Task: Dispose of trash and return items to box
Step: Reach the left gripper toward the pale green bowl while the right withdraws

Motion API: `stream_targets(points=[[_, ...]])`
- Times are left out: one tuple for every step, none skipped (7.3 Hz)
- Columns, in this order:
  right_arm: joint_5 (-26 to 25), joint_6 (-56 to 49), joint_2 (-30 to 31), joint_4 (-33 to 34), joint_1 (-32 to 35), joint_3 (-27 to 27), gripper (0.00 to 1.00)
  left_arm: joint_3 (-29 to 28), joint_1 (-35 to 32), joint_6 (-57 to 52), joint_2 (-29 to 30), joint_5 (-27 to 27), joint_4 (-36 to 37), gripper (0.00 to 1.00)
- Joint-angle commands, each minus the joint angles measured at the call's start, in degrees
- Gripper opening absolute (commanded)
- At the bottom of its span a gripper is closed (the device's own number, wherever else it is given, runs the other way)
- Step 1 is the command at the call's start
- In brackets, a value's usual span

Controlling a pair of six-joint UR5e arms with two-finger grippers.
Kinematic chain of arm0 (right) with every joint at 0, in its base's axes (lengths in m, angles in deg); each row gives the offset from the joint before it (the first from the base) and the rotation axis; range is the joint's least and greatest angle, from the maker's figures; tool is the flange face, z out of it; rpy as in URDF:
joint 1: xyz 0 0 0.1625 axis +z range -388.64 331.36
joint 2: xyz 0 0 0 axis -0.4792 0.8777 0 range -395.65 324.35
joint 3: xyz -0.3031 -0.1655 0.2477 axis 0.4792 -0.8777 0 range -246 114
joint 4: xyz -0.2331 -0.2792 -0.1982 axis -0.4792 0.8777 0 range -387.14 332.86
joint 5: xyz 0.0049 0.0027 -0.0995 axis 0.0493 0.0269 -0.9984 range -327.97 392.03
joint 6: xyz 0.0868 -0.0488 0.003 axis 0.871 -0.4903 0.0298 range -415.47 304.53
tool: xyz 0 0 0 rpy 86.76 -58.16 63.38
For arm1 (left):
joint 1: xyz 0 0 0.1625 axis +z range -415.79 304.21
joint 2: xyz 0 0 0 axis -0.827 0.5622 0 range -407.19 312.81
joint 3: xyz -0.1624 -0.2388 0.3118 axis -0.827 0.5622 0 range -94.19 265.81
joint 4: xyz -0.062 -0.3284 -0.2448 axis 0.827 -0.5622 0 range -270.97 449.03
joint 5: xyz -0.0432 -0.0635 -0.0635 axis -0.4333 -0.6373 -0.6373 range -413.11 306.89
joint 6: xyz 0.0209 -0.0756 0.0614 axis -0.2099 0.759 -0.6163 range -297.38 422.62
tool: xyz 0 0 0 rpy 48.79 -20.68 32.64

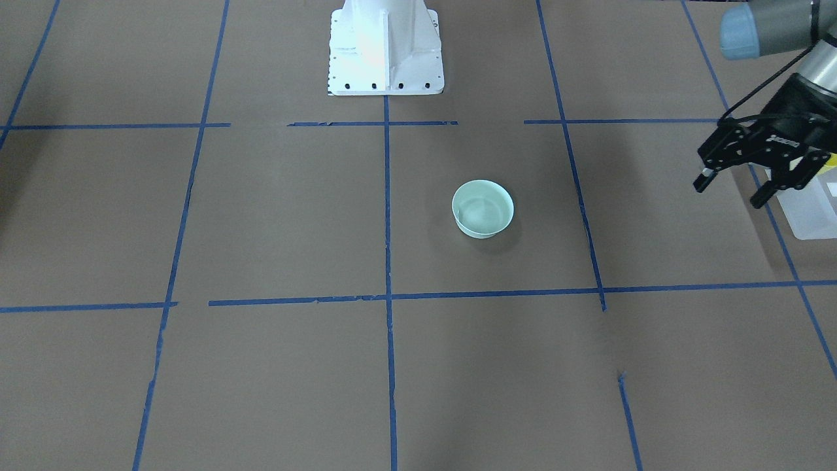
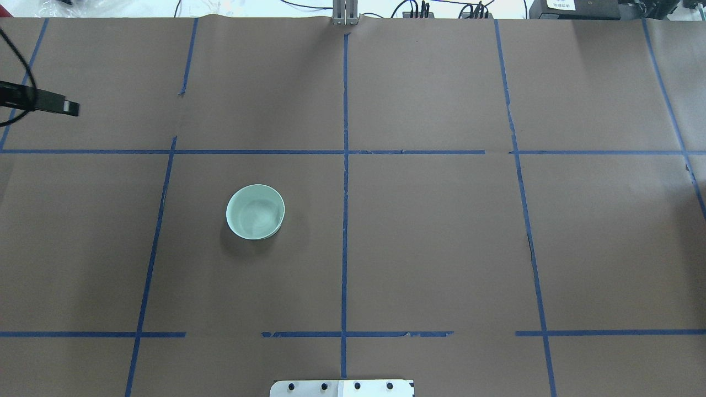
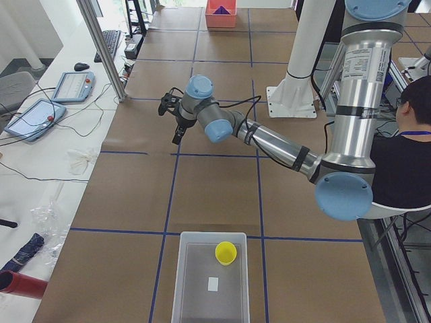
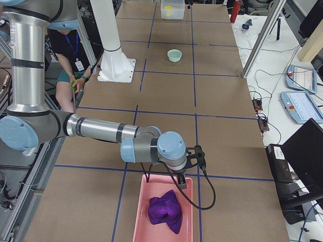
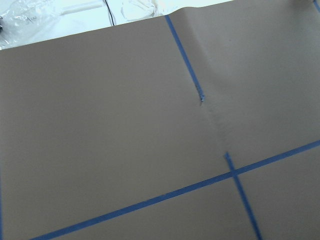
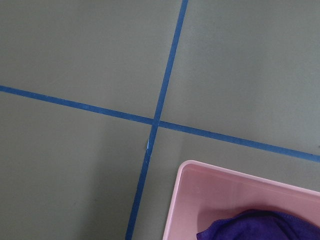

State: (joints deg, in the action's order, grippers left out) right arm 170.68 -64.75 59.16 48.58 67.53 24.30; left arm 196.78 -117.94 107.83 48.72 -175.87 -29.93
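The pale mint-green bowl stands upright and empty on the brown table, left of centre in the overhead view. The yellow cup stands inside the translucent box at the table's left end. My left gripper is open and empty, in the air beside the box and well apart from the bowl. My right gripper hangs over the near rim of a pink tray; it is open.
The pink tray at the table's right end holds a purple cloth. The white robot base stands at the table's middle. Blue tape lines cross the brown paper. Tablets and cables lie beyond the far edge.
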Motion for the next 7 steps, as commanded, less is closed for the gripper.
stream_targets(points=[[0.0,1.2,0.1,-1.9,-0.9,0.0,1.0,0.7,14.2,21.0,3.8,10.9,0.3,1.0],[0.0,1.1,0.3,-2.2,-0.9,0.0,1.0,0.0,21.6,29.3,3.9,18.3,0.3,0.9],[0.0,0.8,0.5,-2.2,-0.8,0.0,1.0,-1.2,26.3,33.8,4.6,21.9,0.5,0.84],[0.0,0.6,0.6,-2.2,-0.9,0.0,1.0,-2.8,28.7,37.8,6.3,22.8,0.6,0.83],[0.0,0.5,0.6,-2.2,-0.8,0.0,1.0,-4.9,31.5,39.8,8.4,25.8,1.4,0.82],[0.0,0.5,0.6,-2.2,-0.8,0.0,1.0,-6.4,32.2,40.8,9.3,26.3,2.2,0.78],[0.0,0.4,0.6,-2.2,-0.8,0.0,1.0,-7.7,33.7,42.5,9.5,26.3,2.3,0.64]])
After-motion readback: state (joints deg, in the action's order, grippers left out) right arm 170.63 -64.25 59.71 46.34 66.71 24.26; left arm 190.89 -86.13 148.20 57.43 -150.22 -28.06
